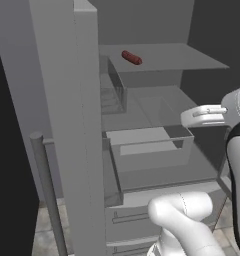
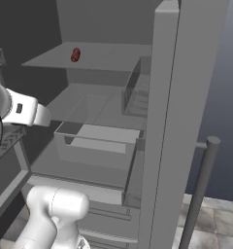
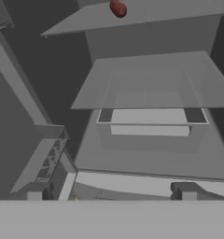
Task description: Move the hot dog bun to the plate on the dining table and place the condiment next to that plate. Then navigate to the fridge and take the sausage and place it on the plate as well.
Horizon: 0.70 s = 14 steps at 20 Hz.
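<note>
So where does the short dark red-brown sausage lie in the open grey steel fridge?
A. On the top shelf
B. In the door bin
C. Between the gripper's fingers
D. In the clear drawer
A: the short dark red-brown sausage lies on the top shelf of the open grey steel fridge, well above the open gripper.

Fridge (image 1: 67,125) stood open, grey inside. Upper shelf (image 1: 177,57) carried 1 sausage (image 1: 131,58), dark red-brown, lying flat near the shelf's back left. Lower glass shelf (image 1: 157,107) sat above a clear drawer bin (image 1: 152,147).
</note>
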{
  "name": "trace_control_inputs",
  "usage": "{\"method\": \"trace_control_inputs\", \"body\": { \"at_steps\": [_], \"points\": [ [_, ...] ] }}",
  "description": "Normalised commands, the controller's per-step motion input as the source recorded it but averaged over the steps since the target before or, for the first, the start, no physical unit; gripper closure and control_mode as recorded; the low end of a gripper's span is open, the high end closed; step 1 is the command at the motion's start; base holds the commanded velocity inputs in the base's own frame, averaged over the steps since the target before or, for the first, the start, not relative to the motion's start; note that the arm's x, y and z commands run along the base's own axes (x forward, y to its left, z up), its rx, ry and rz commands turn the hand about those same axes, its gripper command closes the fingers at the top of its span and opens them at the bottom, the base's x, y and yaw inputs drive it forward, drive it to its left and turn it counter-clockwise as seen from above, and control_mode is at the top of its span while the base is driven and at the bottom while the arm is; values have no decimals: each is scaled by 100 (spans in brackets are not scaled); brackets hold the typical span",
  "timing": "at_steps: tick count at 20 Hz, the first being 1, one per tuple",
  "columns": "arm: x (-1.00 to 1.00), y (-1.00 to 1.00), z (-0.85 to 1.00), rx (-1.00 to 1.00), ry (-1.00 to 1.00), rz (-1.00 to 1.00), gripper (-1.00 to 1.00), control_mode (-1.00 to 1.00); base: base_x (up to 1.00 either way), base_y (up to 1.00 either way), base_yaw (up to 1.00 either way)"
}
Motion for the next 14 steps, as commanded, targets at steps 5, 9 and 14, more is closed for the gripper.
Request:
{"method": "trace_control_inputs", "body": {
  "at_steps": [5, 9, 14],
  "points": [
    [0, 0, 0, 0, 0, 0, -100, 100, 61, 0, 0],
    [47, 0, 53, -8, -4, 0, -100, -100, 0, 0, 0],
    [80, 0, 69, -11, -1, 0, -100, -100, 0, 0, 0]
  ]
}}
